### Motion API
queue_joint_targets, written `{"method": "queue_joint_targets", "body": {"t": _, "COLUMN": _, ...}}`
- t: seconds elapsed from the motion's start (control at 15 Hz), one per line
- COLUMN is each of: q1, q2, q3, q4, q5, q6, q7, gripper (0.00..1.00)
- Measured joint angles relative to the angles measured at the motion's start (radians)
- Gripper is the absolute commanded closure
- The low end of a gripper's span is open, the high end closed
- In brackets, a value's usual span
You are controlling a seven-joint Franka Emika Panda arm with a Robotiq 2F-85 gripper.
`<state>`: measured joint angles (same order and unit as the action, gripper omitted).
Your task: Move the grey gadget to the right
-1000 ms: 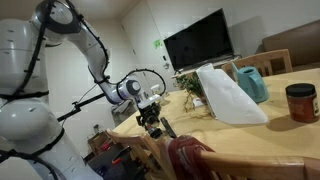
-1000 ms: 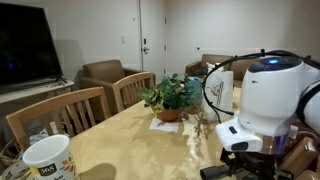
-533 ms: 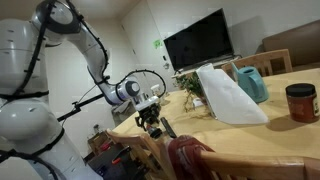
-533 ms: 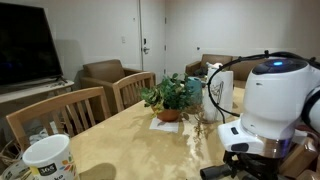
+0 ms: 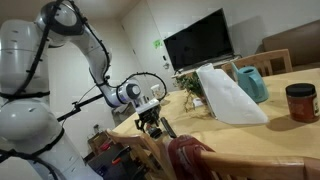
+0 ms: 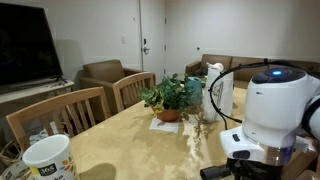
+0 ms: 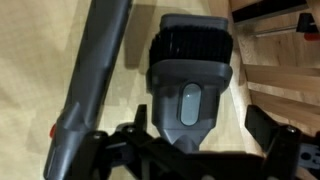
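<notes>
The grey gadget (image 7: 190, 75) lies on the wooden table right under the wrist camera: a dark grey body with an oval button and a black bristled end. A long grey bar (image 7: 90, 70) lies close along its left side; I cannot tell whether they are joined. My gripper (image 7: 180, 125) is open, with one black finger on each side of the gadget's body and a gap of table showing on the right. In an exterior view the gripper (image 5: 152, 122) hangs low at the table's near corner. In an exterior view (image 6: 240, 170) the arm hides most of it.
A white paper towel roll, a teal jug (image 5: 250, 82), a red jar (image 5: 300, 102) and a potted plant (image 6: 172, 97) stand further along the table. A white tub (image 6: 48, 160) is near one end. Wooden chairs (image 6: 100, 105) line the table's edge.
The arm's large white joint has shifted slightly right and down in an exterior view. The gripper stays over the same table corner.
</notes>
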<state>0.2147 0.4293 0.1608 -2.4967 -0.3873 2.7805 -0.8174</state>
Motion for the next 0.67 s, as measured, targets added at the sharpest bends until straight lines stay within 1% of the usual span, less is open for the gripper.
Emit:
{"method": "queue_joint_targets", "body": {"t": 0.47, "q1": -0.019, "q2": 0.050, "q3": 0.000, "q4": 0.031, "q5": 0.000, "q6": 0.001, "q7": -0.002, "gripper": 0.00}}
{"method": "queue_joint_targets", "body": {"t": 0.53, "q1": -0.021, "q2": 0.055, "q3": 0.000, "q4": 0.038, "q5": 0.000, "q6": 0.001, "q7": -0.002, "gripper": 0.23}}
{"method": "queue_joint_targets", "body": {"t": 0.6, "q1": -0.023, "q2": 0.060, "q3": 0.000, "q4": 0.045, "q5": 0.000, "q6": 0.001, "q7": -0.003, "gripper": 0.26}}
{"method": "queue_joint_targets", "body": {"t": 0.67, "q1": -0.023, "q2": 0.064, "q3": 0.000, "q4": 0.051, "q5": 0.000, "q6": 0.001, "q7": -0.003, "gripper": 0.34}}
